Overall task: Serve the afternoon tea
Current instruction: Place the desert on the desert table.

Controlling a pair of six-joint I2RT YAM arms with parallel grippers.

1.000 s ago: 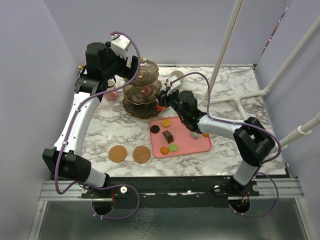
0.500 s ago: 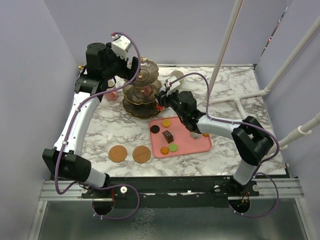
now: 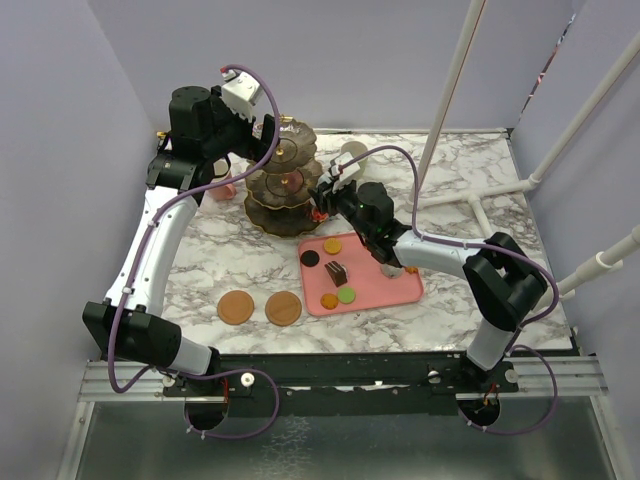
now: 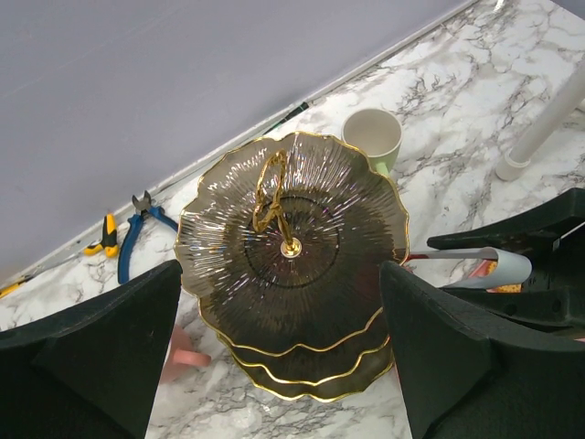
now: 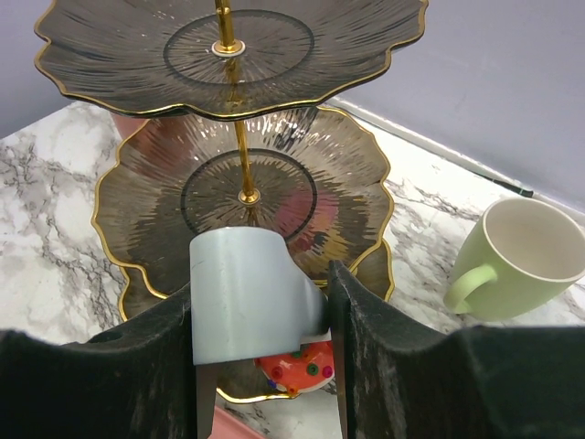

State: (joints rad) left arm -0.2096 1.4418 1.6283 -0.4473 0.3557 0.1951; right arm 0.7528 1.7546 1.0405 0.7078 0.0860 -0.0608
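Right tool (image 3: pixel 322 200) sits over the orange pastry (image 5: pixel 294 370) — pinching or not, I cannot tell — likely light, hard plastic; grip its sides.

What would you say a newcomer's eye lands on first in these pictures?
The dark three-tier stand with gold trim, mid-back on the table, with the left gripper open above its top plate. Next, the right gripper at its lower tiers, closed on a pale-blue piece above an orange sprinkled pastry.
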